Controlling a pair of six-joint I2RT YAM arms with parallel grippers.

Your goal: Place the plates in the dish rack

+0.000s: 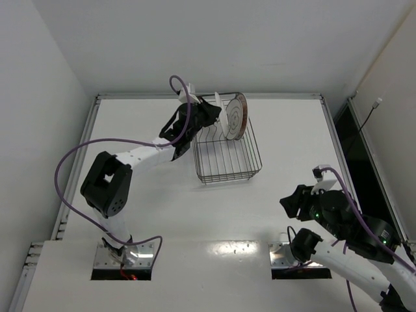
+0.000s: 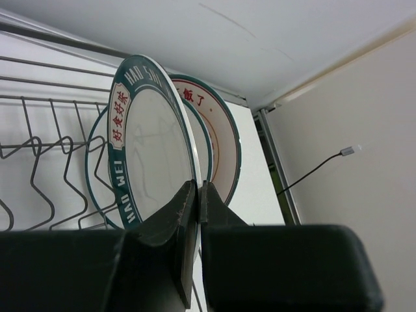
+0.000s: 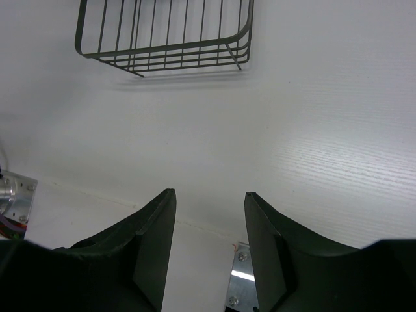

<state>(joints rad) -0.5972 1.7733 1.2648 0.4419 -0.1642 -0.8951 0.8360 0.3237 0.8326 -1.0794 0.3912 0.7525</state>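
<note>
The black wire dish rack (image 1: 227, 156) stands at the table's far middle. Three plates stand upright on edge at its far end (image 1: 234, 117). In the left wrist view the nearest is the dark-rimmed plate (image 2: 153, 156). A second plate's rim (image 2: 99, 170) peeks out behind it. The plate with red characters (image 2: 220, 140) is furthest. My left gripper (image 1: 211, 116) is shut on the upper rim of the dark-rimmed plate (image 2: 197, 195), above the rack's tines (image 2: 49, 169). My right gripper (image 1: 292, 203) is open and empty over bare table at the near right (image 3: 209, 198).
The rack's near part (image 3: 162, 39) holds only bare wires. A white wall rises behind the table and on both sides. A dark gap with a cable (image 1: 364, 123) runs along the table's right edge. A metal base plate (image 3: 244, 286) lies under my right gripper.
</note>
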